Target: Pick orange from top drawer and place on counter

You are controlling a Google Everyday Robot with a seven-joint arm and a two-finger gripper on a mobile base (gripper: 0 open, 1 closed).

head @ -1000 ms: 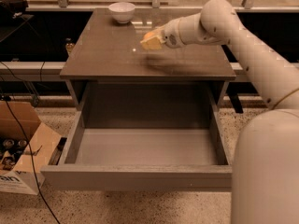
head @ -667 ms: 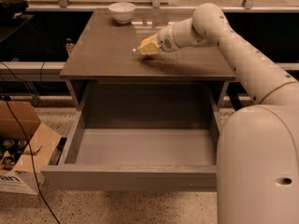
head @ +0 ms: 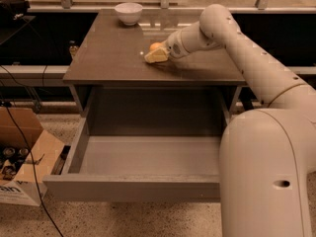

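Observation:
The orange is at the counter surface, near its middle, at the tip of my gripper. The gripper reaches in from the right, low over the counter, and is open at the orange; its pale front finger hides most of the fruit. The top drawer is pulled fully out below the counter, and its inside shows nothing in it.
A white bowl stands at the counter's back left. My arm spans the right side and my body fills the lower right. A cardboard box and cables lie on the floor at left.
The gripper has moved down to the counter with the orange, which now shows at its tip close to the surface.

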